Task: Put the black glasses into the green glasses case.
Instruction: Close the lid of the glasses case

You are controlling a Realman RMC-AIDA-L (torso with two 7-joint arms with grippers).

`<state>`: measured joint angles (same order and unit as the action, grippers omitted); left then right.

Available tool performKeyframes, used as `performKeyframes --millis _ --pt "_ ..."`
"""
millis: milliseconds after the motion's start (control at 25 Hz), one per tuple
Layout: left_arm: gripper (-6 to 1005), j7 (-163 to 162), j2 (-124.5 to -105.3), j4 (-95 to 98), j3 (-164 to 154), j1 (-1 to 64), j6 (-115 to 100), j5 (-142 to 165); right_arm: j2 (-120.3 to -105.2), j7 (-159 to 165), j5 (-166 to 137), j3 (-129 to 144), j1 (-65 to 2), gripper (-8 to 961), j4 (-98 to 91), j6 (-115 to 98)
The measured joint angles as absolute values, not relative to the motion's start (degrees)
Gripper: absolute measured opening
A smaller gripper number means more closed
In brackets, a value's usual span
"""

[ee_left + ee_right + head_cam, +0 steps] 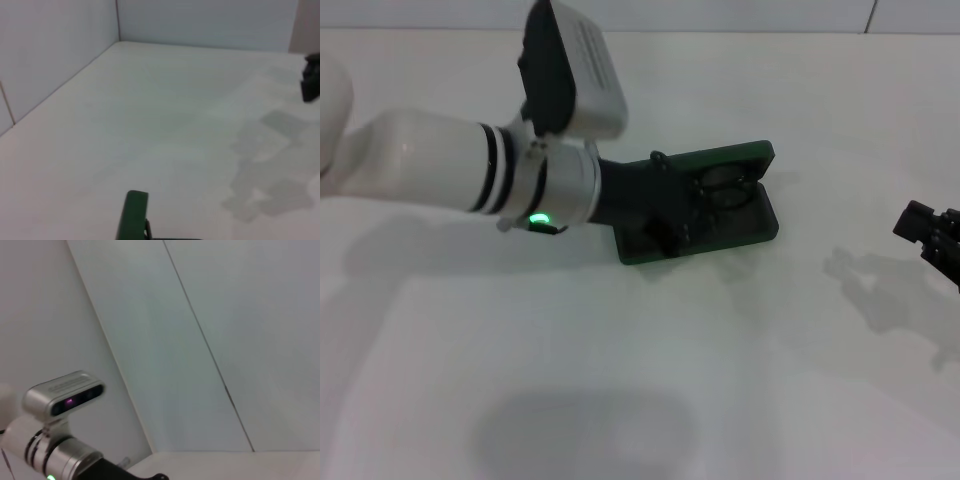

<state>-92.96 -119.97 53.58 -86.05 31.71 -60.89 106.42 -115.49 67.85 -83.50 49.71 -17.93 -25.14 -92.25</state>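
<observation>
The green glasses case lies open in the middle of the white table in the head view. The black glasses lie inside it; one oval lens shows at the case's right half, and the rest is hidden under my arm. My left gripper reaches over the left half of the case, low above its inside. An upright green edge of the case shows in the left wrist view. My right gripper is parked at the right edge of the table, away from the case.
The white table stretches around the case, with white walls at its back and side. The right gripper shows far off in the left wrist view. The left arm's wrist camera shows in the right wrist view.
</observation>
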Motion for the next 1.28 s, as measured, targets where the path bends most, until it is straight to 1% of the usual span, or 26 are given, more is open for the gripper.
performKeyframes --millis 80,240,360,560,960,1280 --pt "171 -94.06 -119.97 57.87 -90.30 29.06 -57.67 107.33 -115.48 67.89 -83.50 49.72 -17.93 180 -25.14 -91.92" --pt "172 -99.34 -119.98 70.48 -101.27 21.07 -46.75 115.56 -115.42 68.12 -83.50 49.74 -18.14 181 -25.14 -91.85" --pt "172 -102.79 -120.14 75.52 -105.43 17.59 -41.67 121.46 -115.40 68.22 -83.51 49.76 -18.52 182 -25.14 -91.84" --pt "172 -109.86 -120.29 77.29 -109.56 15.83 -34.88 130.06 -115.40 68.27 -83.62 49.84 -18.61 183 -25.14 -91.85" --pt "173 -130.01 -120.41 77.50 -120.08 14.76 -24.85 155.29 -115.40 68.32 -83.77 49.92 -18.71 186 -24.25 -91.43" --pt "178 -132.81 -120.54 76.53 -121.19 14.98 -21.42 157.71 -115.49 68.11 -83.77 49.92 -18.90 188 -23.81 -91.31"
